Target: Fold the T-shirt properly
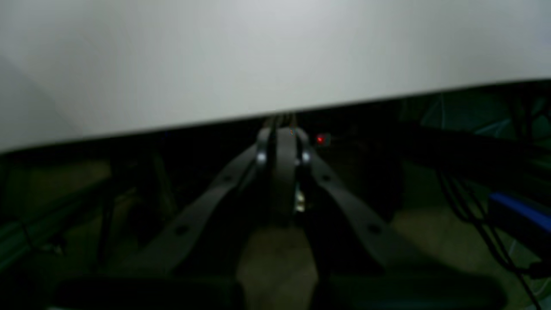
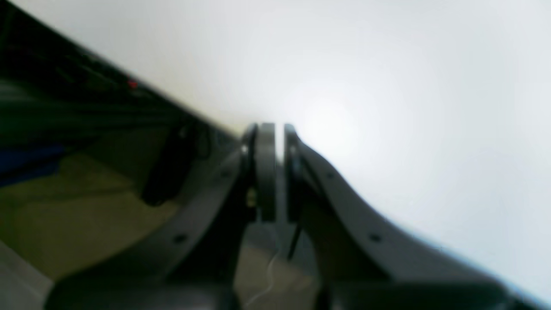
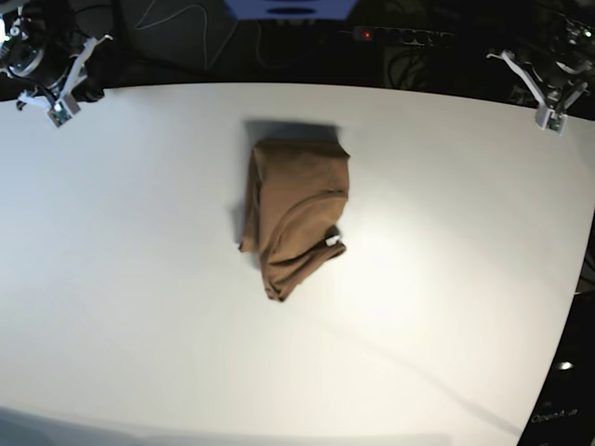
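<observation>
The tan-brown T-shirt [image 3: 296,214] lies in a compact folded bundle near the middle of the white table [image 3: 130,279], with its small white tag [image 3: 332,241] at the right edge. My left gripper [image 3: 548,113] hangs at the table's far right corner, far from the shirt; in the left wrist view [image 1: 282,133] its jaws are together and empty. My right gripper [image 3: 60,110] is at the far left corner; in the right wrist view [image 2: 275,129] its jaws are nearly touching and empty. The shirt does not show in either wrist view.
A power strip with a red light [image 3: 395,35] and cables lie behind the table's back edge. A blue object [image 3: 290,7] sits at the top centre. The table's edge [image 1: 275,114] runs just ahead of the left gripper.
</observation>
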`<state>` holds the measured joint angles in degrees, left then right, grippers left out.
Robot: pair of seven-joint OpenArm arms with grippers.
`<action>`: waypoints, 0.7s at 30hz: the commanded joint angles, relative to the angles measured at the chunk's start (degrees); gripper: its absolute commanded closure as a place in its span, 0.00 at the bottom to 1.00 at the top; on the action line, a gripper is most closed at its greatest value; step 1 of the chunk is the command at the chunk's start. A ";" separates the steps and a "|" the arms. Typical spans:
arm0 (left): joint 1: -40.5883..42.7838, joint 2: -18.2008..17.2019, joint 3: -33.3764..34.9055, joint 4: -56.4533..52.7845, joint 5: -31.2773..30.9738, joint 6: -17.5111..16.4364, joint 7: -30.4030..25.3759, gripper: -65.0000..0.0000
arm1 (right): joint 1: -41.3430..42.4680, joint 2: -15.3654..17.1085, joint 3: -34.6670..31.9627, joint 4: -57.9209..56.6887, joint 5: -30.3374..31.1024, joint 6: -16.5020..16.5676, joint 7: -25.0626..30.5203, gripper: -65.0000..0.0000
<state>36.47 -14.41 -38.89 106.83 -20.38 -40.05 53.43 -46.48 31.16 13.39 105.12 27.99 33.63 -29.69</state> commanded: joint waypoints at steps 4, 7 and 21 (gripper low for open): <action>4.89 1.18 1.40 2.93 2.40 0.05 -0.73 0.97 | -4.11 -4.04 3.54 0.68 -6.41 0.53 2.48 0.97; 7.80 4.00 5.00 2.58 8.73 0.05 -5.21 0.97 | -4.64 -9.49 5.56 -0.99 -13.53 1.76 2.57 0.97; 8.59 19.91 12.48 -25.20 39.24 0.05 -35.36 0.97 | 1.78 -24.52 18.92 -23.41 -37.09 6.37 15.58 0.97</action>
<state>44.51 5.72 -26.17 80.95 19.29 -40.21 18.76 -43.99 6.11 31.68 81.06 -9.52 39.90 -14.74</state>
